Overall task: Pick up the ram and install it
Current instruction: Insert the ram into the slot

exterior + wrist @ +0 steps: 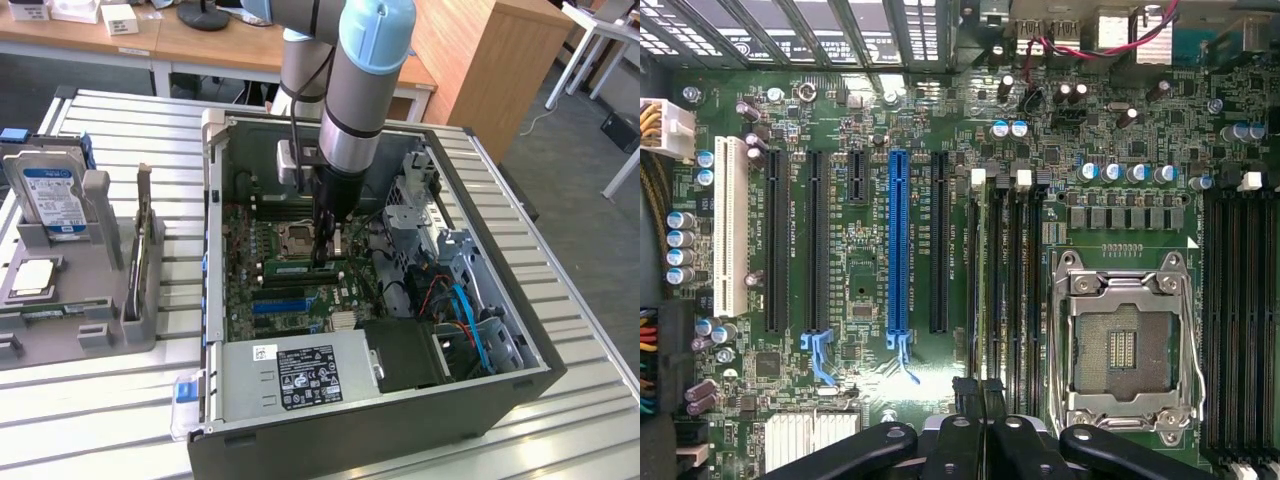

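Pressure on the ram (985, 260) is, in my judgement, best kept straight down and even along its length, so the stick stays upright in its memory slot and both end latches can close. Any tilt risks binding. It is a thin green board seen edge-on, pale along the top, standing just beside the empty processor socket (1122, 345). The claw (978, 392) has its black fingers drawn together, apparently clamped on the ram's upper edge, inside the open computer case (400, 440) on the slatted tabletop (100, 420).
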